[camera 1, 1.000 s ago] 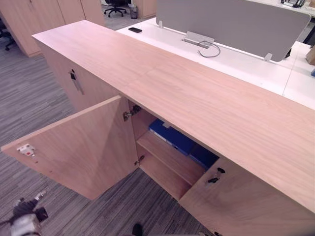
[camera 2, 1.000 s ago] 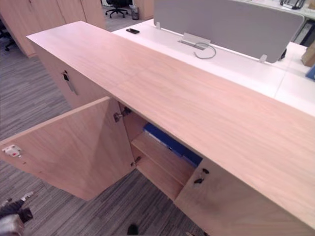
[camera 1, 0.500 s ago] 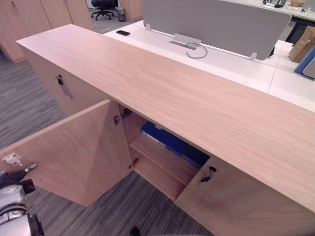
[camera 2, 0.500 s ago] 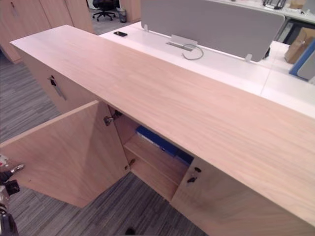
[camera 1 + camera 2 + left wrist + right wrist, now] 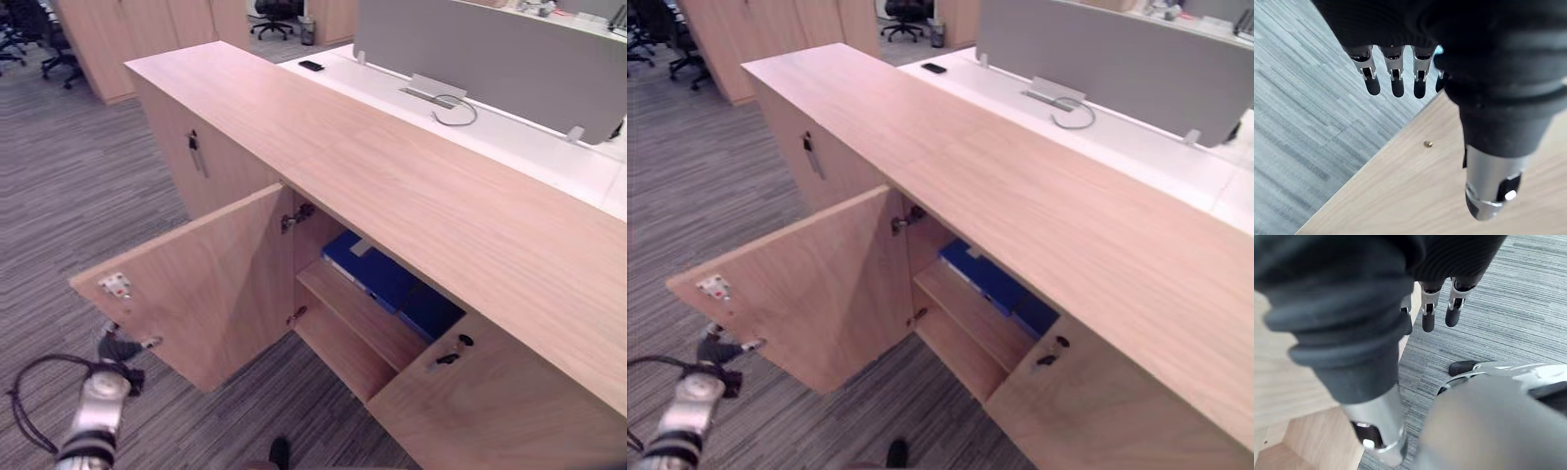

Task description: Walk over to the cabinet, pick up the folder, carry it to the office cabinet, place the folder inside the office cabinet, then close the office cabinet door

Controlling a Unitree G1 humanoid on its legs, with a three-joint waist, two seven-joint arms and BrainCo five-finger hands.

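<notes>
Folder (image 5: 377, 276) stays on the shelf (image 5: 361, 315) — left hand (image 5: 118, 346), fingers straight, now by the open door (image 5: 206, 284); right hand (image 5: 1429, 316) slack too.

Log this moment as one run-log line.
folder: on shelf inside office cabinet | door: open | left hand: open, by door's outer edge | right hand: open, empty

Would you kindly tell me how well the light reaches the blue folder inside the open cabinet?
Left eye view: the blue folder is lit along its near edge, the rest shaded under the cabinet top. Right eye view: likewise; the open door is shaded toward its hinges, without glare.
</notes>
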